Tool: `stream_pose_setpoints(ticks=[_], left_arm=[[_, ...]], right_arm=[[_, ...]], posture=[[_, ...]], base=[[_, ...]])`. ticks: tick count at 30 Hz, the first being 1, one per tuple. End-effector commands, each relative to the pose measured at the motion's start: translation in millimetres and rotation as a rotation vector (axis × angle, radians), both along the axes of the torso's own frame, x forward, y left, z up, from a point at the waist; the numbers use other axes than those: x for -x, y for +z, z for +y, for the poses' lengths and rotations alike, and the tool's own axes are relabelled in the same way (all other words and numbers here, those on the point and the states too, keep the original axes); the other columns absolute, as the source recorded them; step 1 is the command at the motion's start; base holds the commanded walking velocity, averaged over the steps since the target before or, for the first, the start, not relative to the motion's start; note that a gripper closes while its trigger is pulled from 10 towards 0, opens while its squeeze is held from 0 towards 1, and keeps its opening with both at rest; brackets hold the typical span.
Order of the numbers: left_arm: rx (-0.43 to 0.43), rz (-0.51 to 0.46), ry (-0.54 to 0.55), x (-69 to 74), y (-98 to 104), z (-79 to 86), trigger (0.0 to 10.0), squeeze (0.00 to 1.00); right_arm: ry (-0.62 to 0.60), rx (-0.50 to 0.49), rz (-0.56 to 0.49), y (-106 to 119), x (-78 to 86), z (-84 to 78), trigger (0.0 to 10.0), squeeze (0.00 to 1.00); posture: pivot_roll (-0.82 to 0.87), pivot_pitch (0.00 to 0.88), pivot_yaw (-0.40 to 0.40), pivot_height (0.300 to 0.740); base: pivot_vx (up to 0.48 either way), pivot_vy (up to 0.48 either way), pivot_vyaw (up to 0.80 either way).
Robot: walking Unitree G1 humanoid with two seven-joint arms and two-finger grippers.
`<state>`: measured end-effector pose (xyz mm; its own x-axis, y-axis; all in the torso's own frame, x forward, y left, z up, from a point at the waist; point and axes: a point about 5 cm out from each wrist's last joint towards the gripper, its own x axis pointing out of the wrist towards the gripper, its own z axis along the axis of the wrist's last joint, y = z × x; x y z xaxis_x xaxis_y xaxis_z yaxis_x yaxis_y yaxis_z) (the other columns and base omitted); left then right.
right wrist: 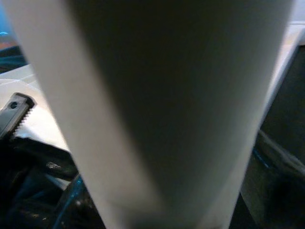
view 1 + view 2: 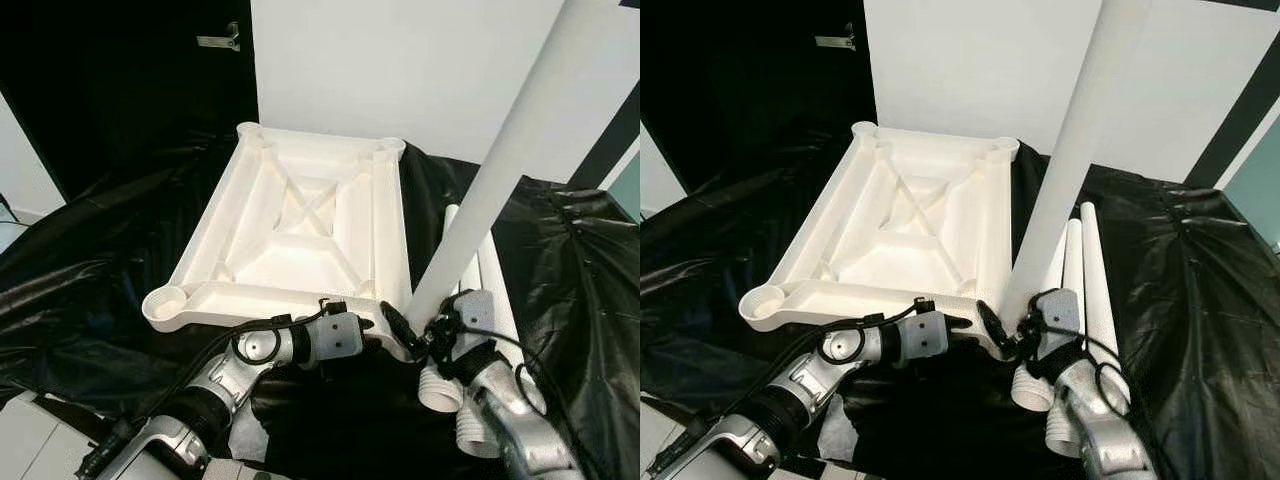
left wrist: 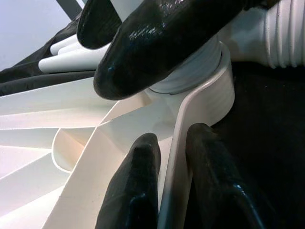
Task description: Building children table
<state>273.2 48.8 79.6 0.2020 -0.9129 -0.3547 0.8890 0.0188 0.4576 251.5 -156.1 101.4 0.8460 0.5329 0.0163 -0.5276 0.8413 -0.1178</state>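
Unmarked white table leg [image 2: 1070, 160] in right gripper [image 2: 1025, 330]

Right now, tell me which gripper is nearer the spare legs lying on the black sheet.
Right. The right gripper holds the upright leg at the tabletop's near corner, beside the spare legs. The left gripper grips the tabletop's near rim, farther away.

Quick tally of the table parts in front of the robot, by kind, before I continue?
Tabletop, upside down: 1
Upright leg at the near corner socket: 1
Loose legs lying on the black cloth: 3, as best I can tell
Total: 5
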Motion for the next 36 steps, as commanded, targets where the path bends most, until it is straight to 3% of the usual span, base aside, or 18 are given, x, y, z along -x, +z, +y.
stream_pose_setpoints(ticks=[1,7,8,9,10,13,20,23,24,26,27,29,36], left_arm=[[-0.17,0.126,-0.1,17.6,-31,10.4,10.0,0.0],[-0.169,0.125,-0.101,16.8,-31,9.0,10.0,0.0],[-0.169,0.124,-0.101,16.5,-31,8.7,10.0,0.0],[-0.168,0.122,-0.1,16.0,-31,8.7,10.0,0.0],[-0.169,0.121,-0.099,15.7,-30,9.0,10.0,0.0],[-0.169,0.12,-0.096,15.4,-30,10.0,10.0,0.0],[-0.168,0.122,-0.101,16.6,-31,9.4,10.0,0.0],[-0.165,0.125,-0.108,18.2,-31,8.7,10.0,0.0],[-0.165,0.125,-0.108,18.2,-31,8.7,10.0,0.0],[-0.164,0.127,-0.111,19.2,-32,8.7,10.0,0.0],[-0.164,0.127,-0.111,19.2,-32,8.7,10.0,0.0],[-0.163,0.129,-0.113,20.0,-32,9.4,10.0,0.0],[-0.168,0.135,-0.115,21.4,-33,12.1,10.0,0.0]], right_arm=[[-0.009,0.038,0.062,-7,0.3,-20.0,10.0,0.0],[0.117,0.1,0.094,-1,-1.6,-34.2,10.0,0.0],[0.141,0.111,0.1,0,-1.9,-36.4,2.5,0.0],[0.164,0.116,0.108,1,-2.5,-38.7,2.5,0.0],[0.193,0.121,0.115,2,-2.3,-39.7,0.0,0.0],[0.235,0.129,0.133,2,-1.1,-40.3,0.0,0.0],[0.209,0.108,0.143,-1,1.5,-40.0,0.0,0.0],[0.048,0.077,0.108,-10,4.7,-34.0,0.0,0.0],[0.048,0.077,0.108,-10,4.7,-34.0,0.0,0.0],[-0.181,0.002,0.0,-11,9.5,-28.8,0.0,0.0],[-0.181,0.002,0.0,-11,9.5,-28.8,0.0,0.0],[-0.306,-0.043,-0.048,-11,15.8,-23.9,0.0,0.0],[-0.356,-0.046,-0.039,-14,19.2,-19.3,0.0,0.0]], posture=[[0.23,0.0,-0.076,0.74],[0.23,0.0,-0.076,0.74],[0.23,0.0,-0.076,0.74],[0.23,0.0,-0.077,0.74],[0.23,0.0,-0.078,0.74],[0.23,0.0,-0.078,0.74],[0.22,0.0,-0.074,0.74],[0.22,0.0,-0.073,0.74],[0.22,0.0,-0.073,0.74],[0.22,0.0,-0.067,0.74],[0.22,0.0,-0.067,0.74],[0.22,0.0,-0.064,0.74],[0.22,0.0,-0.059,0.74]], base=[[0.0,0.0,0.0],[0.0,0.0,0.0],[0.0,0.0,0.0],[0.0,0.0,0.0],[0.0,0.0,0.0],[0.0,0.0,0.0],[0.0,0.0,0.0],[0.0,0.0,0.0],[0.0,0.0,0.0],[0.0,0.0,0.0],[0.0,0.0,0.0],[0.0,0.0,0.0],[0.0,0.0,0.0]])
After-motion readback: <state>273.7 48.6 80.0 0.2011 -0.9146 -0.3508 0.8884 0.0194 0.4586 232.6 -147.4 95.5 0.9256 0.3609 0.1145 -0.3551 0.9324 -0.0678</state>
